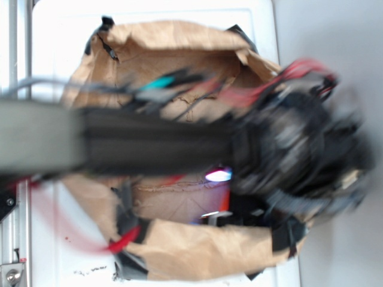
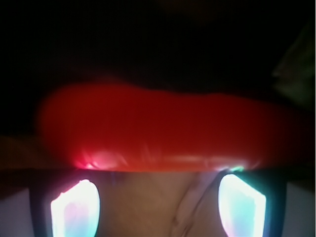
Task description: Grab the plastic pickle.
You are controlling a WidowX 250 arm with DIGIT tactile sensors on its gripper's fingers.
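Observation:
The plastic pickle does not show in either view. In the wrist view my gripper point(image 2: 158, 205) is open. Its two glowing fingertips point(image 2: 75, 210) stand wide apart with only creased brown paper point(image 2: 153, 197) between them. A broad, blurred red object point(image 2: 158, 131) lies just beyond the fingertips. In the exterior view my blurred black arm point(image 1: 179, 140) reaches across the box from the left and hides the gripper. A bright glow point(image 1: 218, 175) shows under the arm.
A box lined with crumpled brown paper point(image 1: 179, 245) stands on a white surface point(image 1: 263, 24). Black tape holds its edges. A red cable loop hangs at its lower left. Red and teal cables point(image 1: 158, 84) run along the arm. The view above the red object is dark.

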